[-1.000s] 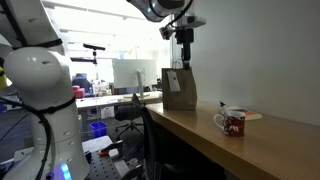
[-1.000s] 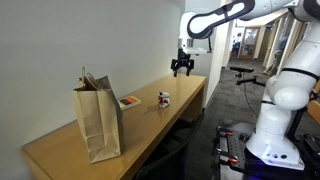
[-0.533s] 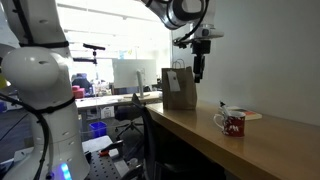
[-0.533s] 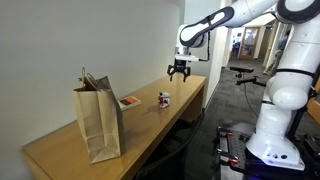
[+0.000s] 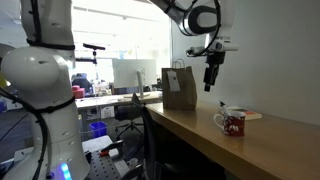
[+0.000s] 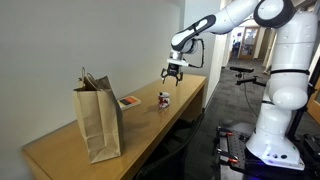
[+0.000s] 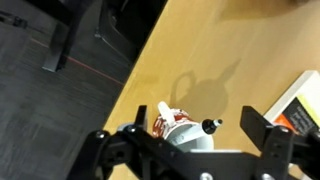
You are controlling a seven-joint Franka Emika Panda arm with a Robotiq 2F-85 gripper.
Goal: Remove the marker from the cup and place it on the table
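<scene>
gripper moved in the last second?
Yes. In an exterior view the gripper has moved away from the paper bag, toward the cup, and lower.

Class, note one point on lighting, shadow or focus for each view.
In an exterior view, the black robot gripper stands out dark against the plain, lit white wall; in an exterior view, the tall brown paper bag is evenly lit; in the wrist view, the cup throws a soft shadow on the brown wooden table, and the gripper's fingers are blurred.
</scene>
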